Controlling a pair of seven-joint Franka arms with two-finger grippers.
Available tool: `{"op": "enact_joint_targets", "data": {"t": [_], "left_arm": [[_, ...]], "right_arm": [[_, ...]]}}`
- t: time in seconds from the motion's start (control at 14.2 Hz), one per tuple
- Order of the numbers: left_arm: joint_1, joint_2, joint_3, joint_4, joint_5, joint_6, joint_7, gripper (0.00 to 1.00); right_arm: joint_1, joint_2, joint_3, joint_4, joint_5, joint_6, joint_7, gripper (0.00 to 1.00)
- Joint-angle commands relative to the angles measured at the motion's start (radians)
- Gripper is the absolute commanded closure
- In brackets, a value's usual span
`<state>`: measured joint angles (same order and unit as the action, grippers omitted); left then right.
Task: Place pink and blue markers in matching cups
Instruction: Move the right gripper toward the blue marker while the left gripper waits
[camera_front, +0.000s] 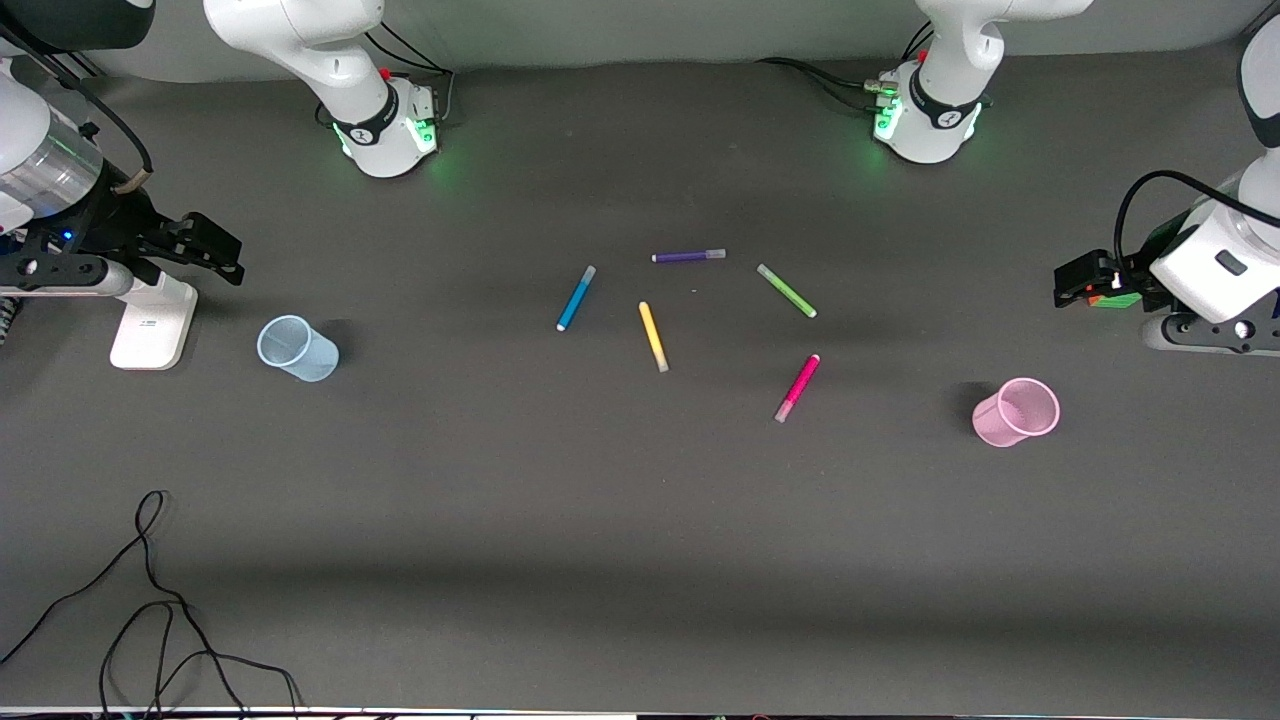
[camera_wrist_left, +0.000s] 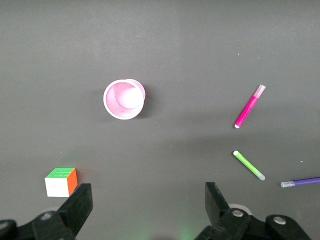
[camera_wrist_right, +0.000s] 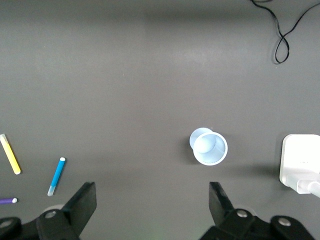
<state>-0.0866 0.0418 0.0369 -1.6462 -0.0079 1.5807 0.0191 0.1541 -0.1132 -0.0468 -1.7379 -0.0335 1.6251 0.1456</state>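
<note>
Meanwhile, pink marker (camera_front: 797, 388) and blue marker (camera_front: 576, 298) lie well apart from both open jaws.

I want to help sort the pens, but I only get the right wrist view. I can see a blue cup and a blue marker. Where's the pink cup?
Observer: The pink cup stands upright toward the left arm's end of the table.
Operator: And the pink marker?
Observer: The pink marker lies flat on the table, nearer to the front camera than the green marker.
Operator: Is the other arm holding anything?
Observer: No. The left gripper hangs over the left arm's end of the table with its jaws open and empty, and a small puzzle cube sits below it. Your right gripper waits over the right arm's end.
</note>
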Motion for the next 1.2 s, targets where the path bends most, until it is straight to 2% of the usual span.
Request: {"op": "enact_joint_targets", "data": {"t": [0.0, 0.28, 0.56, 0.63, 0.7, 0.92, 1.13], "left_arm": [[-0.016, -0.003, 0.015, 0.003, 0.016, 0.005, -0.002, 0.00], [-0.018, -0.003, 0.015, 0.003, 0.017, 0.004, -0.007, 0.00], [-0.018, -0.003, 0.012, 0.002, 0.017, 0.005, -0.011, 0.00], [-0.018, -0.005, 0.012, 0.002, 0.017, 0.004, -0.011, 0.00], [-0.018, -0.003, 0.012, 0.002, 0.017, 0.002, -0.011, 0.00], [-0.010, -0.005, 0.009, 0.002, 0.016, 0.004, -0.008, 0.00], [0.036, -0.003, -0.055, 0.002, 0.014, 0.002, -0.013, 0.00]], "right_arm": [[-0.005, 0.006, 0.001, 0.017, -0.006, -0.027, -0.009, 0.00], [0.012, 0.049, 0.007, 0.017, -0.002, -0.027, -0.004, 0.00], [0.019, 0.131, 0.030, 0.018, 0.049, -0.024, 0.000, 0.00], [0.019, 0.162, 0.034, 0.020, 0.090, -0.021, 0.003, 0.00], [0.021, 0.190, 0.035, 0.020, 0.137, -0.019, 0.035, 0.00], [0.096, 0.283, 0.054, 0.017, 0.159, -0.016, 0.240, 0.00], [0.165, 0.392, 0.096, 0.018, 0.171, -0.014, 0.466, 0.00]]}}
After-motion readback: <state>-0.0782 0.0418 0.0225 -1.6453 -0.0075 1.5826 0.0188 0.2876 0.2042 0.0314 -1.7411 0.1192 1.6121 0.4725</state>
